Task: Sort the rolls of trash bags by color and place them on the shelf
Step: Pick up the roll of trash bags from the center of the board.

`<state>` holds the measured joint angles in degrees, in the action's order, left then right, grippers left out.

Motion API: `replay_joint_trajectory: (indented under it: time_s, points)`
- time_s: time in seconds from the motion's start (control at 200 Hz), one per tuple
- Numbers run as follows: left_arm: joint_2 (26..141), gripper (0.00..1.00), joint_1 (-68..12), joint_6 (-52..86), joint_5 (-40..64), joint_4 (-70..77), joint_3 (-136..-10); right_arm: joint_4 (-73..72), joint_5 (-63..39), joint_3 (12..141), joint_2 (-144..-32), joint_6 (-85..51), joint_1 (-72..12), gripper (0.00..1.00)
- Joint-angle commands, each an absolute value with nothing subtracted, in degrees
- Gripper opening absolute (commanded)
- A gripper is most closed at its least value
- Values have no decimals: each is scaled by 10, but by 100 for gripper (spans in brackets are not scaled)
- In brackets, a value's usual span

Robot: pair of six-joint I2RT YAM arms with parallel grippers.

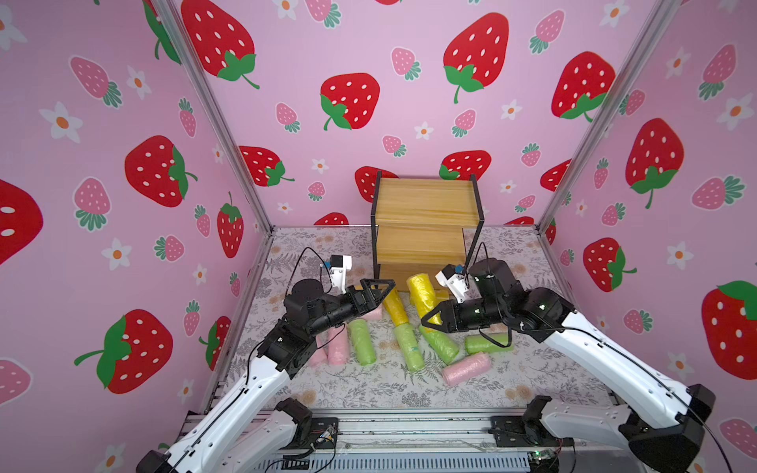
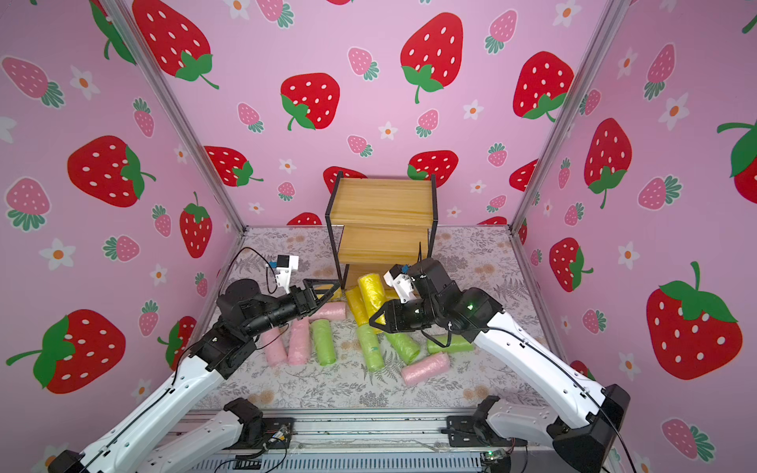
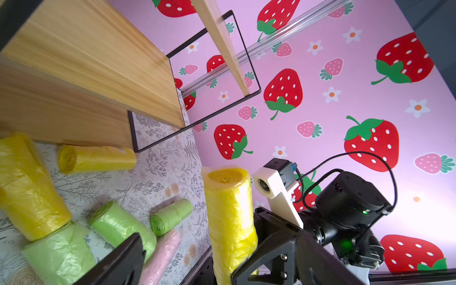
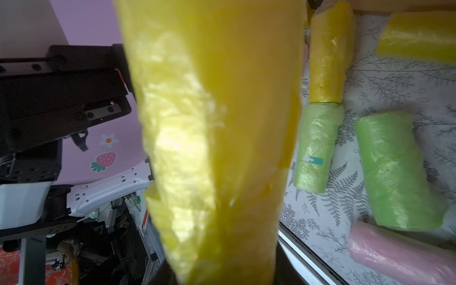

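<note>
My right gripper [image 1: 431,318] [image 4: 224,269] is shut on a yellow roll [image 1: 424,293] [image 2: 372,291] [image 3: 229,217] [image 4: 217,123], held nearly upright well above the table in front of the shelf [image 1: 426,213] [image 2: 381,204] [image 3: 74,61]. Close to that roll's left side, my left gripper [image 1: 379,286] [image 2: 325,286] [image 3: 192,256] is open and holds nothing. Other rolls lie on the table: a yellow one [image 1: 395,307], several green ones [image 1: 362,342] [image 1: 409,348] and several pink ones [image 1: 467,368] [image 1: 338,350]. The shelf's top board is bare.
A further yellow roll [image 3: 96,159] lies against the shelf's foot. Pink strawberry-print walls [image 1: 409,102] close in the back and both sides. The floral table cloth [image 1: 368,393] runs to a metal rail [image 1: 409,426] at the front.
</note>
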<state>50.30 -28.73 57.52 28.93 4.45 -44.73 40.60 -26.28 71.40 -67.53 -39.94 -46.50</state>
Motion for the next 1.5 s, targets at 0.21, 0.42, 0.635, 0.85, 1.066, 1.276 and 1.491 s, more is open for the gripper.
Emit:
replay_joint_trajectory:
  time_s: [0.21,0.42,0.635,0.85,1.066,1.276,1.491]
  points:
    - [515,100,-323,596,339,180,-445,289,-343,730,-668,-456,-482,0]
    - [524,100,-341,593,338,185,-447,277,-351,740,-670,-464,-496,0]
    - [518,95,-345,606,323,185,-437,276,-352,748,-675,-468,-508,0]
    - [513,68,-345,642,321,239,-421,277,-357,757,-688,-473,-514,0]
    - [511,24,-345,674,320,256,-415,281,-340,765,-698,-486,-516,0]
    - [511,0,-345,707,292,256,-404,301,-335,781,-715,-485,-516,40]
    - [489,0,-345,756,210,267,-361,314,-302,771,-696,-481,-516,70]
